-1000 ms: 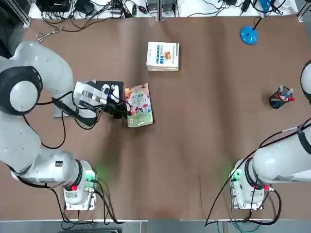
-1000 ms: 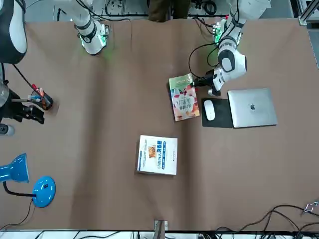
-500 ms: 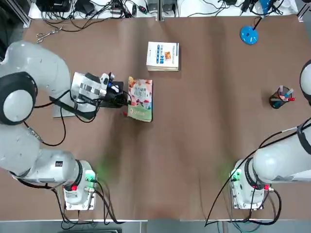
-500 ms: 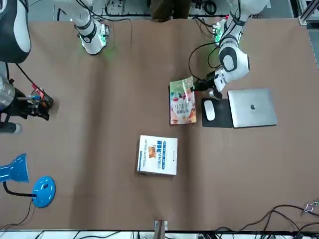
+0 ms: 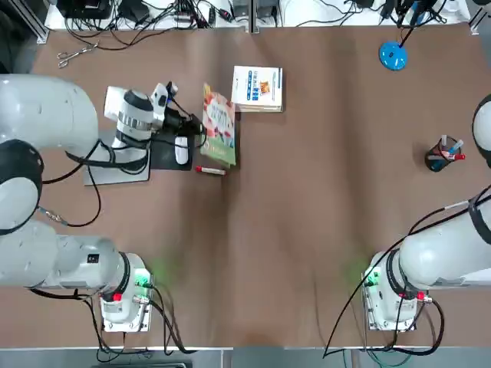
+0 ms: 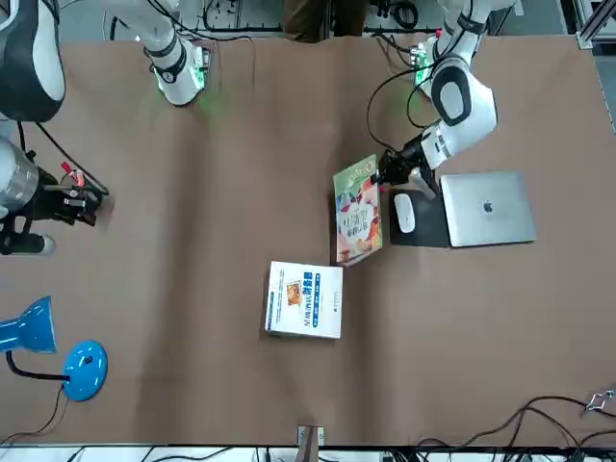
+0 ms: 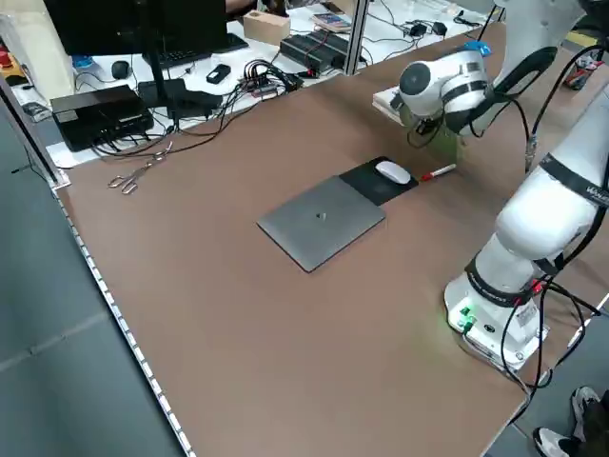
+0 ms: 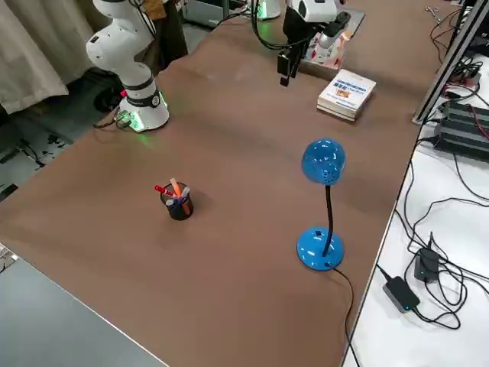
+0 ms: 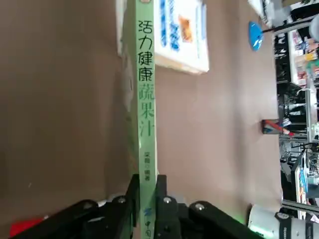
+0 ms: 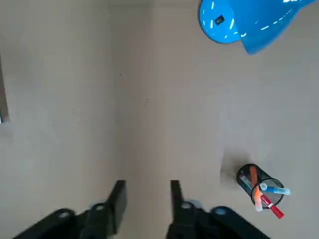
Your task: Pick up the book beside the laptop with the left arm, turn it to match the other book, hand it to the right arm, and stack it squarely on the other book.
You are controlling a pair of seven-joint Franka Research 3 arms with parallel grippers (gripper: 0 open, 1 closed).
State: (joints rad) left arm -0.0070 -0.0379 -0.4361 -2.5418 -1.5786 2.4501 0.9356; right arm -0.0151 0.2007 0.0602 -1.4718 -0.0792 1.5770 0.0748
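Note:
My left gripper [image 5: 197, 127] is shut on the book [image 5: 219, 125], pinching its green spine [image 9: 146, 99] near one end. The colourful book [image 6: 358, 210] hangs tilted above the table, between the mouse pad and the other book [image 5: 257, 89]. That white-covered book [image 6: 304, 299] lies flat farther out. The silver laptop [image 6: 486, 208] lies shut beside the mouse pad; from above my left arm covers most of it. My right gripper [image 10: 147, 191] hovers high over bare table by the pen cup, fingers apart with nothing between them.
A white mouse [image 5: 181, 149] sits on a black pad. A red marker [image 5: 209, 170] lies on the table under the lifted book. A pen cup [image 5: 443, 156] and a blue desk lamp [image 5: 393, 55] stand on the right side. Scissors and cables lie along the far edge.
My left arm has lifted the book off the table and swung it toward the white book, tilting it. A red marker now shows where the book lay.

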